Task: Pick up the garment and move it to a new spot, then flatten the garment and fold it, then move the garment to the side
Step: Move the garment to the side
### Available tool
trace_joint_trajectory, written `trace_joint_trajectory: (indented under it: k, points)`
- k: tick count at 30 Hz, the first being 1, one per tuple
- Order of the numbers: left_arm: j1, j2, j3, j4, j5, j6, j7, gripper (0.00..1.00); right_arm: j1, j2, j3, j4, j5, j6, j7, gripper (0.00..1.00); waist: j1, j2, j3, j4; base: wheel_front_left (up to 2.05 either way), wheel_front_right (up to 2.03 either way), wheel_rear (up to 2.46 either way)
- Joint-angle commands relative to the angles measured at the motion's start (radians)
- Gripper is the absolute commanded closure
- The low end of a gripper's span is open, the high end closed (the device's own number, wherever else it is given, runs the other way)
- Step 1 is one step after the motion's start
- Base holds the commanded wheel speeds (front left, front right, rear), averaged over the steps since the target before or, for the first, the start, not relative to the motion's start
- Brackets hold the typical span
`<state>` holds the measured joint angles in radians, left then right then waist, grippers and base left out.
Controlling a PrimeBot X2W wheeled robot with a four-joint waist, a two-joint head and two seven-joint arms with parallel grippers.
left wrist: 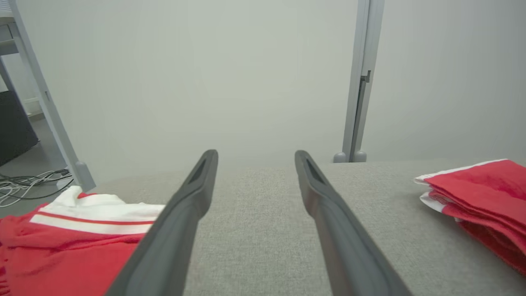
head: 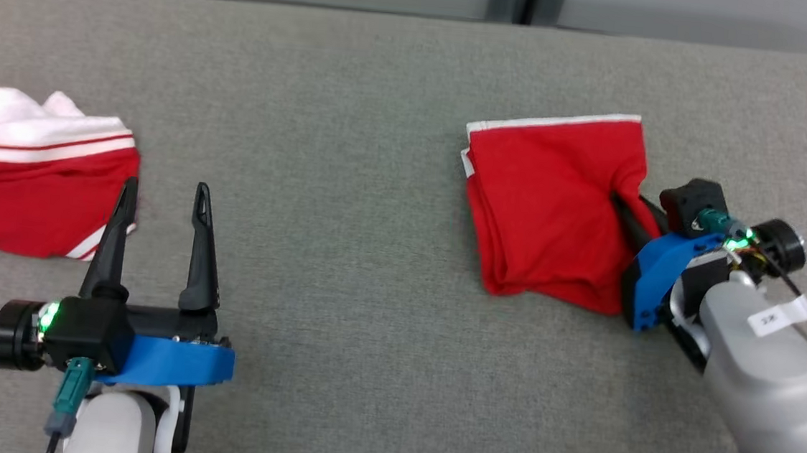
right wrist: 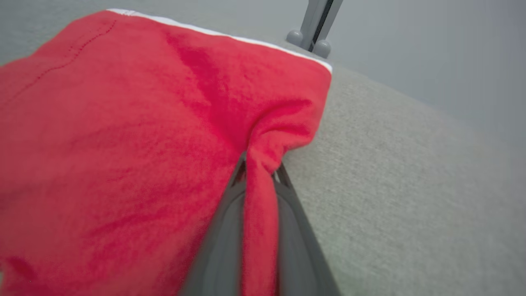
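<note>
Right gripper [head: 621,204] pinches a raised ridge of the folded red garment [head: 542,201], which lies just ahead of it on the surface [head: 344,251]; left gripper [head: 164,197] spread, empty; risk: the pinch may hold few layers, so a sideways drag could unravel the fold.

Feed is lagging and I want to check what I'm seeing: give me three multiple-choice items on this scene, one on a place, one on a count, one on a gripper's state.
1. The folded garment lies toward the robot's: A. left B. middle C. right
2. Garments on the table: A. one B. two C. three
3. The right gripper is: A. shut on the folded garment B. open C. shut on nothing

Answers: C, it lies at the head view's right; B, a crumpled garment lies by the open left gripper; A, cloth is pinched between its fingers.
</note>
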<state>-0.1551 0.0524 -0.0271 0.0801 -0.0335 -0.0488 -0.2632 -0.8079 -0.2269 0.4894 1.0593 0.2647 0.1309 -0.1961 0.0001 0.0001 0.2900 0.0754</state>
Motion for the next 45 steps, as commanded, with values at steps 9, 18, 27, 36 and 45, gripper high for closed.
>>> trace_joint_trajectory:
  k: [9,18,27,36,45]
  points:
    - [-0.103,0.042,-0.015,-0.115,0.055,0.003,-0.002,0.0,-0.242,-0.197,0.134,-0.042,0.065,0.0,0.012,1.0,-0.0001,-0.0001,0.167,-0.136,0.0,0.0,0.0]
    - [-0.167,0.124,-0.037,-0.232,0.102,0.018,-0.002,0.0,-0.406,-0.336,0.183,-0.032,0.165,0.0,0.005,1.0,-0.0001,-0.0001,0.322,-0.265,0.0,0.0,0.0]
    - [-0.171,0.167,-0.036,-0.269,0.09,0.048,-0.002,0.0,-0.532,-0.36,0.23,0.041,0.2,0.0,0.005,0.3,-0.0001,-0.0001,0.37,-0.278,0.0,0.0,0.0]
    - [-0.15,0.147,-0.058,-0.217,0.054,0.068,-0.002,0.0,-0.543,-0.329,0.152,0.179,0.139,0.0,-0.064,0.0,-0.0001,-0.0001,0.298,-0.231,0.0,0.0,0.0]
    - [-0.034,0.116,-0.032,-0.127,-0.001,0.09,-0.002,0.0,-0.266,-0.273,-0.055,-0.176,0.1,0.0,-0.069,0.0,-0.0001,-0.0001,0.101,-0.177,0.0,0.0,0.0]
